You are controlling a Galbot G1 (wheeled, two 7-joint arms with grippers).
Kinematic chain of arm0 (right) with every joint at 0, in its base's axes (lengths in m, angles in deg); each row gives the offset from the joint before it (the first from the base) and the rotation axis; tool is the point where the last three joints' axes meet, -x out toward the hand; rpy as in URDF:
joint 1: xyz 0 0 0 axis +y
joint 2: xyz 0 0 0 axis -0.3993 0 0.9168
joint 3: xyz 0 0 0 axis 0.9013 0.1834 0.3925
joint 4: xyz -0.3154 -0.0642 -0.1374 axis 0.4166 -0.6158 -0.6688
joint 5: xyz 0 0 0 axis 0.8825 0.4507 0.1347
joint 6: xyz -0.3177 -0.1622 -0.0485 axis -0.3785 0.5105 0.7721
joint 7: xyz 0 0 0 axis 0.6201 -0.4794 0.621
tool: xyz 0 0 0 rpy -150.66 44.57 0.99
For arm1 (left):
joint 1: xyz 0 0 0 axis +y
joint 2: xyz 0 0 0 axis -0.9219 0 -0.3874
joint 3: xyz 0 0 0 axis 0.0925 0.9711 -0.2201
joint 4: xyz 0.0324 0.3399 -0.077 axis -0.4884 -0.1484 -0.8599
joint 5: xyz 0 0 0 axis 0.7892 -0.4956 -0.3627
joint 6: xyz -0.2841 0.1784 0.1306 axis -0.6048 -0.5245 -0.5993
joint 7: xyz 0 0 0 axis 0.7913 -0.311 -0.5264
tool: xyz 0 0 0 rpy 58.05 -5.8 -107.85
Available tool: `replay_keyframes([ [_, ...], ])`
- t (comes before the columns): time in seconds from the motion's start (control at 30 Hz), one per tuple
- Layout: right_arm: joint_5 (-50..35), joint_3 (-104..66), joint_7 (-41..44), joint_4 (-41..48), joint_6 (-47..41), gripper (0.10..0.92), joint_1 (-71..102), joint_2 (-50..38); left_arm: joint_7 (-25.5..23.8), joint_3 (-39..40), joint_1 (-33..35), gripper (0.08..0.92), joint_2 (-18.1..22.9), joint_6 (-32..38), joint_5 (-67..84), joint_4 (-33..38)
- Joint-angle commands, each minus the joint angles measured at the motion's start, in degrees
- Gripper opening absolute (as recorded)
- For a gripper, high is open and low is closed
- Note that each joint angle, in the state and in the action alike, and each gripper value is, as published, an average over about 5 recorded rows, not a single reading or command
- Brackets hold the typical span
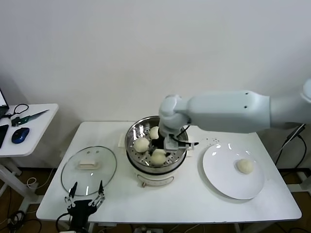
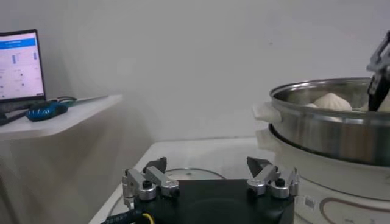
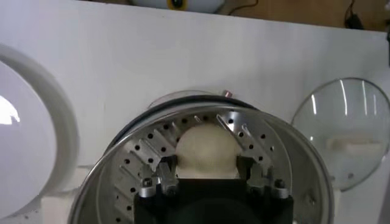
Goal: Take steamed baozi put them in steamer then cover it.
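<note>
The steel steamer (image 1: 132, 133) stands mid-table with three baozi on its perforated tray: one at the left (image 1: 141, 144), one at the back (image 1: 154, 132) and one at the front (image 1: 158, 157). My right gripper (image 1: 164, 150) reaches into the pot. In the right wrist view its fingers (image 3: 169, 165) press both sides of the front baozi (image 3: 206, 146), which rests on the tray. A fourth baozi (image 1: 245, 166) lies on the white plate (image 1: 228, 182). The glass cover (image 1: 89, 170) lies flat left of the steamer. My left gripper (image 1: 86, 190) is open and empty at the cover's near edge.
A side table (image 1: 34, 131) at the far left holds a mouse, scissors and a laptop. The table's front edge runs just behind my left gripper. The right arm spans above the table between steamer and plate.
</note>
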Motion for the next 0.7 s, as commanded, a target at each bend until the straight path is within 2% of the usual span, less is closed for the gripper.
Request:
replay_keyframes([
  [0.03, 2.28, -0.26, -0.12, 3.24, 1.52, 0.655, 4.11, 2.83, 0.03, -0.05, 0.00, 0.823, -0.04, 0.02, 0.06, -0.09],
  [0.13, 0.71, -0.61, -0.40, 3.67, 1.72, 0.689, 3.31, 2.51, 0.07, 0.04, 0.00, 0.823, 0.02, 0.05, 0.06, -0.18],
  [0.2, -1.03, -1.18, -0.02, 3.62, 1.94, 0.740, 1.81, 1.71, 0.10, 0.08, 0.05, 0.823, 0.07, 0.09, 0.05, -0.20],
  [0.33, -7.41, -1.67, 3.24, 3.66, 2.92, 0.812, -3.60, -1.35, 0.16, 0.05, 0.24, 0.823, 0.07, 0.20, 0.04, -0.12],
  [0.57, -20.09, 2.37, 8.45, 9.49, 2.96, 0.823, -14.15, -10.81, 0.16, 0.28, 0.22, 0.823, 0.14, 0.15, -0.06, 0.18],
  [0.7, -29.66, 9.53, 11.32, 14.61, -5.03, 0.823, -19.35, -17.96, 0.17, 0.24, 0.30, 0.823, 0.09, 0.23, -0.01, 0.28],
])
